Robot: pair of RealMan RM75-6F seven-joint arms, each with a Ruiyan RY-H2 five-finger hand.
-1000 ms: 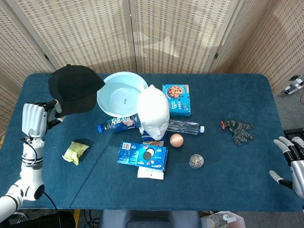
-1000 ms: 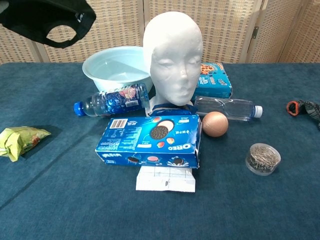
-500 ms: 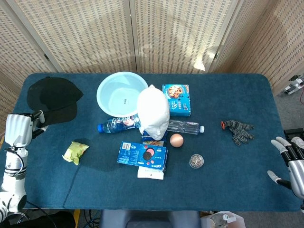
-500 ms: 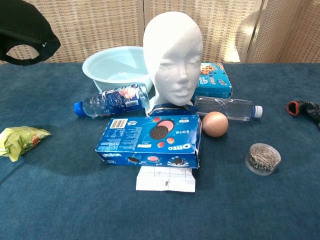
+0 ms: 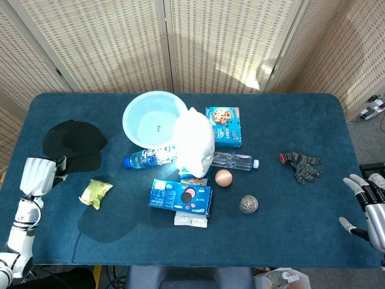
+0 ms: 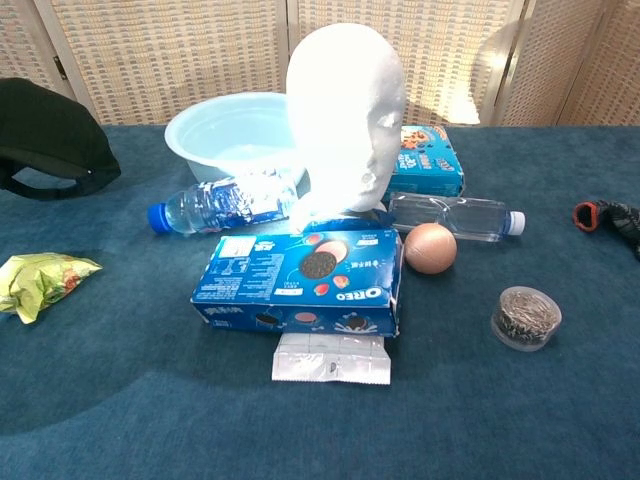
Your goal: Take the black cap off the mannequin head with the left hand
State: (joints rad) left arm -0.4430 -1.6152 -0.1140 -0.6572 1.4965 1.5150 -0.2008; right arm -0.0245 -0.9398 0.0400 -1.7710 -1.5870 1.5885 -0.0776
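The right hand (image 5: 368, 208) was seen at the near right edge of the blue worktop (image 5: 289, 235), fingers spread and nothing held. The left hand (image 5: 37, 176) was at the near left edge; its fingers were clamped on the black cap (image 5: 73, 142). A green snack bag (image 5: 95, 192) was spotted just beside. Further back the cap itself was held up above the worktop, well apart from the bare white mannequin head (image 5: 194, 146), which was standing mid-worktop in front of the pale blue bowl (image 5: 153, 117).
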